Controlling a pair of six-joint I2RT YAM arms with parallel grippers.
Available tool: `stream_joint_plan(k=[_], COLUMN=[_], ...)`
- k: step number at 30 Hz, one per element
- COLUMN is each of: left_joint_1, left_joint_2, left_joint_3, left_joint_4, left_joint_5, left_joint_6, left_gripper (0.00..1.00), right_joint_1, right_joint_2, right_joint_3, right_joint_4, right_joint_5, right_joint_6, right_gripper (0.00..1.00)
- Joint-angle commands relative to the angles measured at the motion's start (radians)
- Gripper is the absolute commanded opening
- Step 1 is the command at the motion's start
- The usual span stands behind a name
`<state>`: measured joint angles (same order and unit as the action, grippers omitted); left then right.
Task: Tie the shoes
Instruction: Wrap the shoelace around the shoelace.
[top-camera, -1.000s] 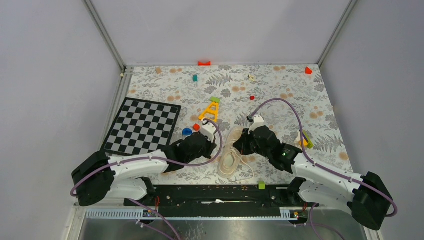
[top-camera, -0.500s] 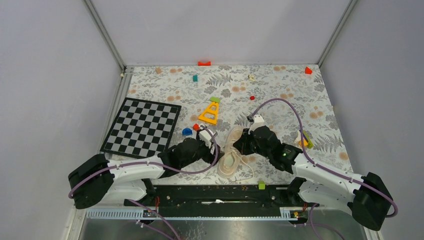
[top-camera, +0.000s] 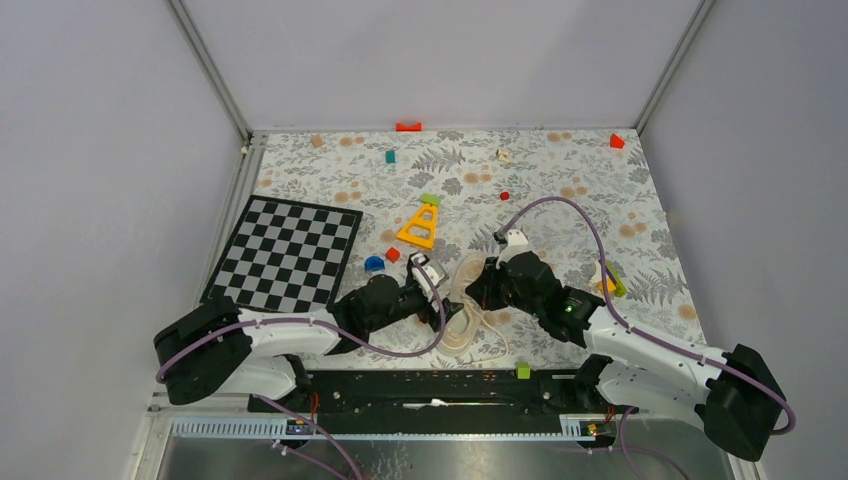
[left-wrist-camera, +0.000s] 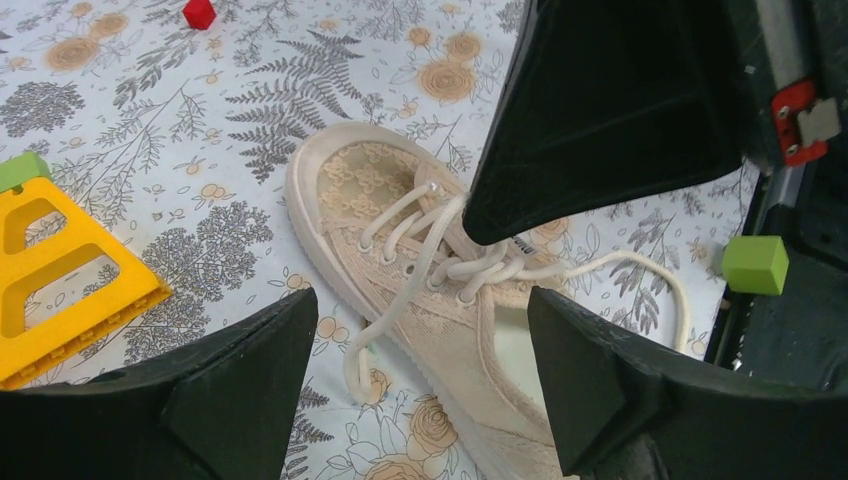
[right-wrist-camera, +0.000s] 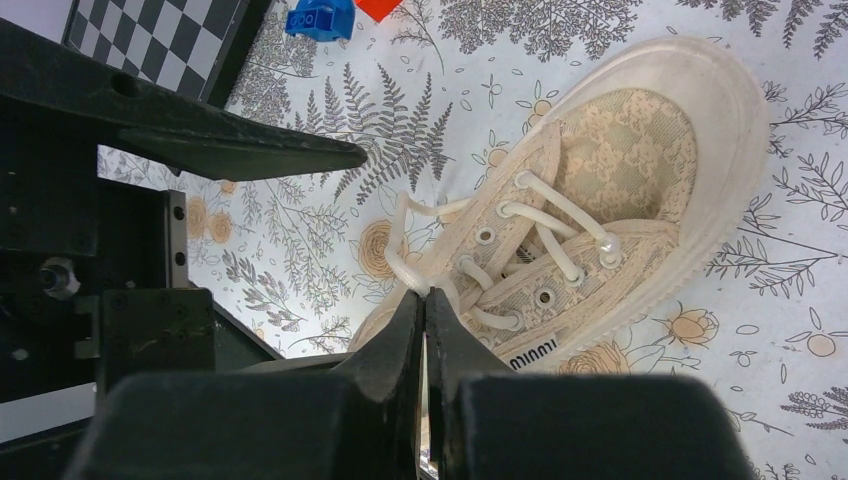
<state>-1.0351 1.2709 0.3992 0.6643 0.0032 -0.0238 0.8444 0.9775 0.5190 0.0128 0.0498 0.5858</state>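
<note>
The right hand (right-wrist-camera: 425, 298) is closed, pinching a lace (right-wrist-camera: 404, 262) of the sneaker (right-wrist-camera: 620, 160) on the tabletop (right-wrist-camera: 805, 110), while the left hand (left-wrist-camera: 422, 305) is spread wide just beside the sneaker.

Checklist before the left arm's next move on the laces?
1. Left gripper open: ok.
2. Shoe lined up with its opening: ok.
3. Right gripper shut at the laces: ok.
4. Strand actually pinched by it: cannot tell, the contact is hidden.
5. Bow tied: not ok, the ends trail loose.
6. Clearance between the two grippers: cannot tell, they sit close in the top view.
</note>
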Motion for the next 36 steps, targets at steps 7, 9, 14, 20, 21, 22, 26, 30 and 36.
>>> stream_joint_plan(k=[7, 9, 14, 20, 21, 22, 26, 30, 36], left_joint_1=[-0.005, -0.005, -0.005, -0.005, -0.005, -0.005, -0.005, -0.005, -0.003], left_joint_2=[0.101, 0.112, 0.148, 0.184, 0.189, 0.195, 0.214, 0.228, 0.248], left_joint_3=[0.040, 0.040, 0.058, 0.047, 0.048, 0.051, 0.053, 0.043, 0.045], left_joint_4=[0.150, 0.173, 0.191, 0.269, 0.272, 0.271, 0.285, 0.327, 0.345], left_joint_5=[0.060, 0.059, 0.094, 0.149, 0.152, 0.155, 0.136, 0.094, 0.084], left_joint_6=[0.053, 0.043, 0.005, -0.063, -0.069, -0.075, -0.101, -0.132, -0.154], left_gripper=[0.85, 0.84, 0.77, 0.69, 0.68, 0.67, 0.55, 0.39, 0.32], right_joint_1=[0.003, 0.002, 0.002, 0.003, 0.002, 0.002, 0.002, 0.002, 0.002], right_joint_2=[0.003, 0.003, 0.001, -0.003, -0.004, -0.006, -0.011, -0.014, -0.028], right_joint_3=[0.028, 0.027, 0.027, 0.022, 0.022, 0.021, 0.019, 0.017, 0.008], right_joint_4=[0.032, 0.032, 0.034, 0.034, 0.032, 0.033, 0.032, 0.031, 0.027], right_joint_5=[-0.014, -0.015, -0.014, -0.013, -0.013, -0.013, -0.014, -0.016, -0.010], right_joint_6=[0.010, 0.011, 0.012, 0.012, 0.012, 0.013, 0.014, 0.013, 0.016], right_gripper=[0.00, 0.00, 0.00, 0.00, 0.00, 0.00, 0.00, 0.00, 0.00])
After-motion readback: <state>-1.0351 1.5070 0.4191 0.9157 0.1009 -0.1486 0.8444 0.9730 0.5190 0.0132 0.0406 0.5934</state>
